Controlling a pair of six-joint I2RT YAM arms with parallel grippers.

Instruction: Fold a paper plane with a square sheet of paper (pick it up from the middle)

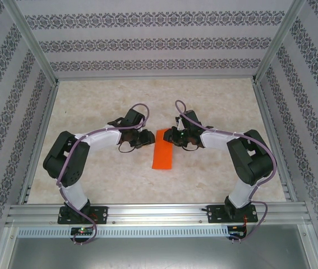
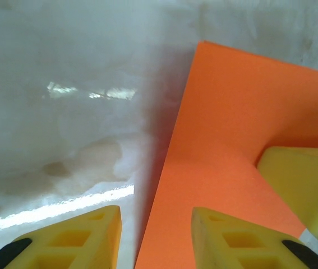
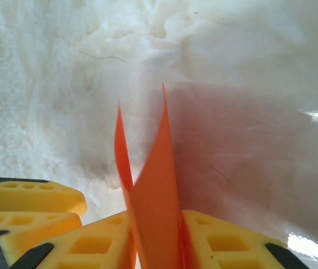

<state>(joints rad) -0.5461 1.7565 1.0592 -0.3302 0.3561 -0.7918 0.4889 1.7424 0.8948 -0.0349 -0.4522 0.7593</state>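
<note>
Right wrist shows the right gripper (image 3: 156,218) clamped on the folded square sheet of paper (image 3: 150,174) — on the table (image 1: 102,106) between the arms. Left gripper (image 2: 156,216) (jaws apart, fingers off the sheet) should pin it flat.

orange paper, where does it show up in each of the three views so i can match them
top external: orange paper, a narrow strip at centre between left gripper and right gripper.
left wrist: the paper fills the right half, down to the bottom edge.
right wrist: the paper stands upright at bottom centre between yellow fingers.
shared landmark: the pale marbled table under it in every view.
</note>
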